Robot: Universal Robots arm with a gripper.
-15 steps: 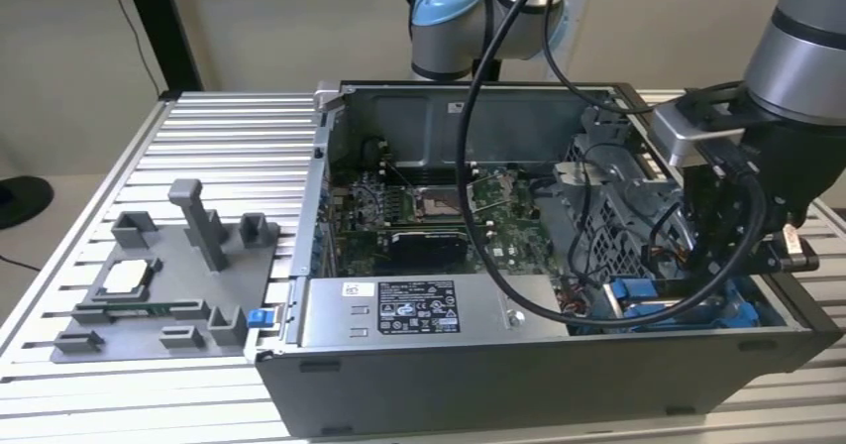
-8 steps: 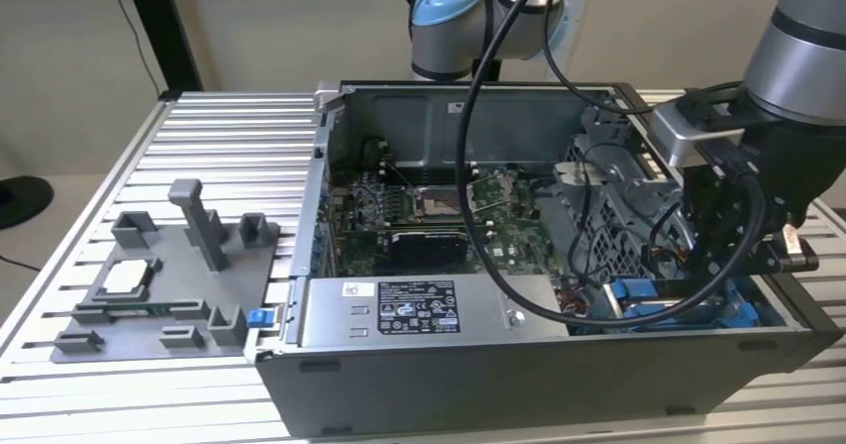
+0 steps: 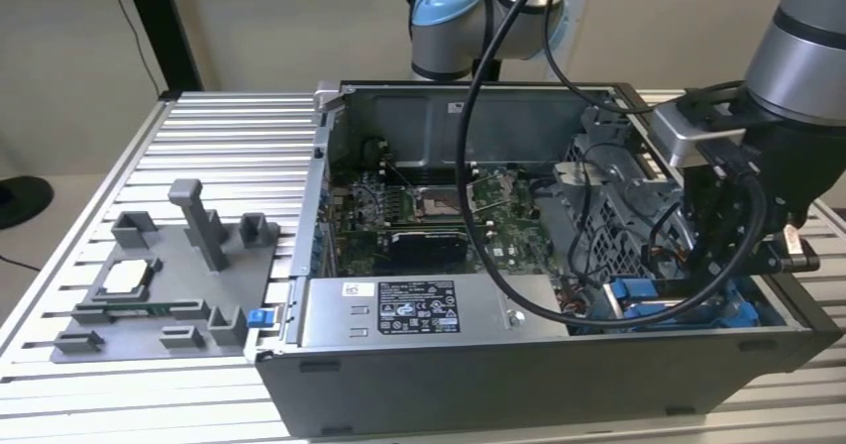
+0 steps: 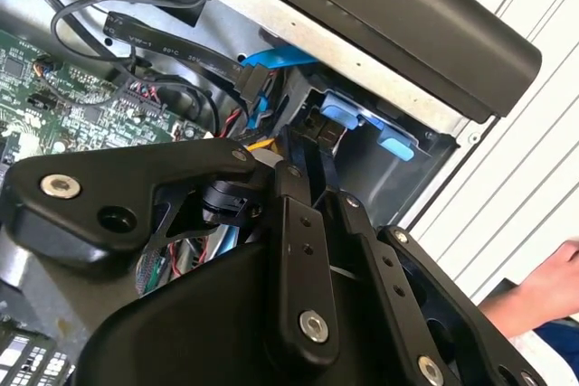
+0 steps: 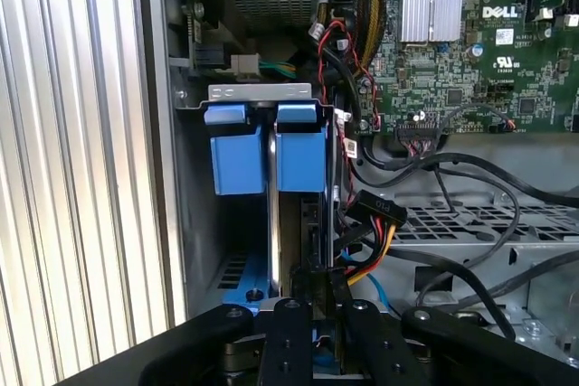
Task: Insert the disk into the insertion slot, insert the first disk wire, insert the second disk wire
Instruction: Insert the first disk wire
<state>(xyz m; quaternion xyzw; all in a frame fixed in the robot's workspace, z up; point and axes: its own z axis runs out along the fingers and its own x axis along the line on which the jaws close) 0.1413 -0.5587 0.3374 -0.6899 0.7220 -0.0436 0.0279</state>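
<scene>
Black hand [image 5: 318,270] low in corner of case [image 3: 529,385], fingers [image 5: 294,332] close together; pinching what, can't tell. Just beyond, disk [image 5: 300,158] edge-on in insertion slot [image 5: 258,92]. Likely stiff, dense, shock-shy; grip its blue-framed sides, not flat faces.

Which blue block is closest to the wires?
The blue block beside the red-and-black wires; the other blue block sits nearer the case wall.

Tight around insertion slot [image 5: 258,94]: case wall [image 5: 172,187] one side, cable bundle [image 5: 369,216] crowding other side.
</scene>
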